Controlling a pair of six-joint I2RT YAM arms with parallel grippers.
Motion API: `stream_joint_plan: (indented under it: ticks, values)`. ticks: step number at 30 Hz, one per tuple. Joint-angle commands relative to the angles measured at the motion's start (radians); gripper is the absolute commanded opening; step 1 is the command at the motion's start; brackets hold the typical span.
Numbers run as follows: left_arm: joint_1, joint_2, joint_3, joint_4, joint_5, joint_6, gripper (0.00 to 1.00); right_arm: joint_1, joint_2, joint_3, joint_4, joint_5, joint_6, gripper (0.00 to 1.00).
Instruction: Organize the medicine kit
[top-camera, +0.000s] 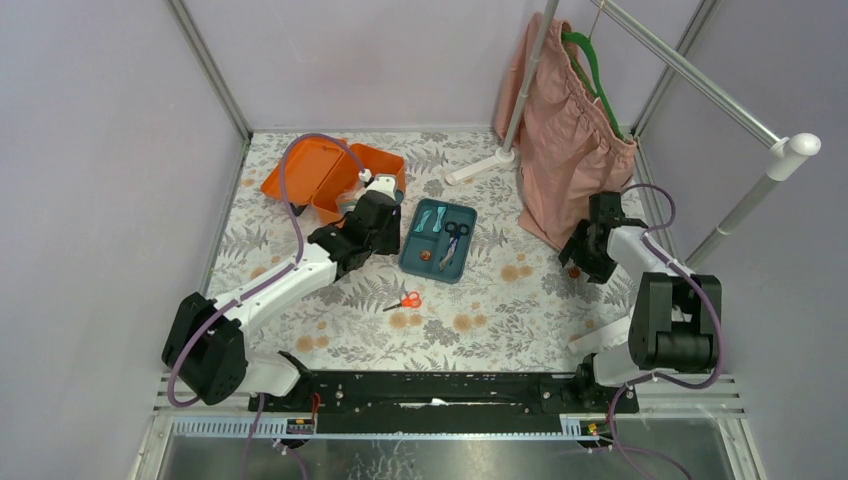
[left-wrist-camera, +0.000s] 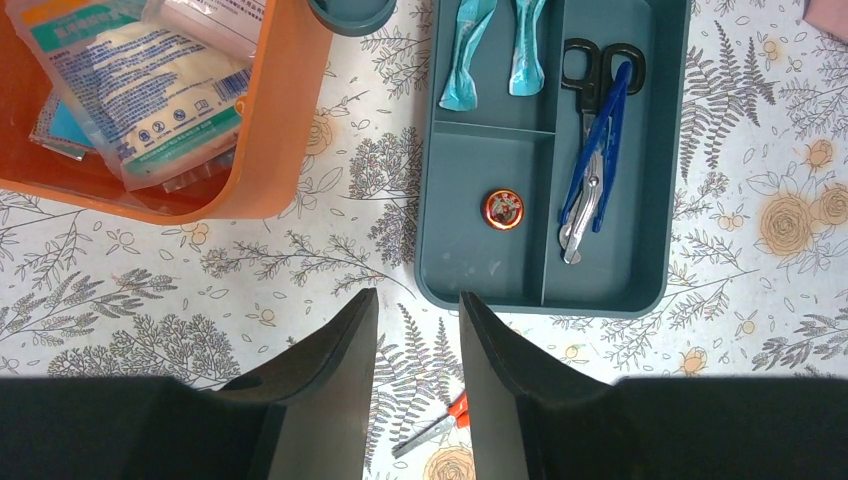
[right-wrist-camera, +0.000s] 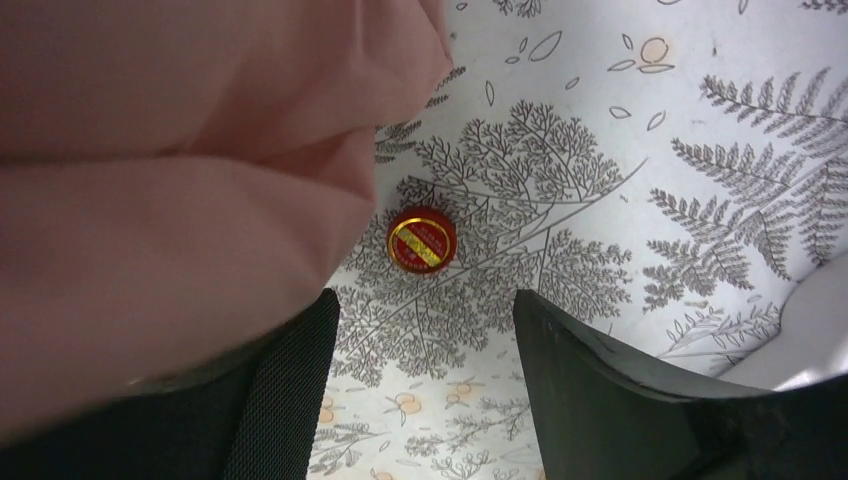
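Note:
The orange medicine kit (top-camera: 330, 175) lies open at the back left, with sealed packets (left-wrist-camera: 130, 90) inside its orange wall (left-wrist-camera: 280, 120). Beside it sits the teal tray (top-camera: 415, 255), holding two teal sachets (left-wrist-camera: 468, 50), black scissors (left-wrist-camera: 590, 60), blue tweezers (left-wrist-camera: 595, 150) and a red tin (left-wrist-camera: 503, 208). My left gripper (top-camera: 378, 208) (left-wrist-camera: 418, 295) hangs open and empty just short of the tray's near corner (left-wrist-camera: 440, 280). Small orange scissors (top-camera: 405, 301) (left-wrist-camera: 440, 425) lie on the table below it. My right gripper (top-camera: 583, 262) (right-wrist-camera: 425, 295) stands open just short of a second red tin (right-wrist-camera: 421, 240).
A pink garment (top-camera: 570, 140) (right-wrist-camera: 180, 150) on a green hanger hangs from a rail (top-camera: 700, 80) at the back right; its cloth lies over my right gripper's left finger. The rack's white foot (top-camera: 480, 165) rests behind the tray. Walls close in both sides.

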Motion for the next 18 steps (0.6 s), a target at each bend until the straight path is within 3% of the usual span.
stream_joint_plan:
  ticks: [1, 8, 18]
  values:
    - [0.006, 0.002, -0.002, 0.009, 0.011, -0.011, 0.43, -0.012, 0.055, 0.022, 0.052, -0.014, -0.017, 0.72]
    - [0.007, 0.001, -0.006, 0.006, 0.000, -0.014, 0.43, -0.017, 0.129, 0.052, 0.071, 0.001, -0.028, 0.65]
    - [0.006, 0.009, -0.002, 0.006, -0.004, -0.010, 0.44, -0.017, 0.135, 0.017, 0.099, 0.020, -0.031, 0.39]
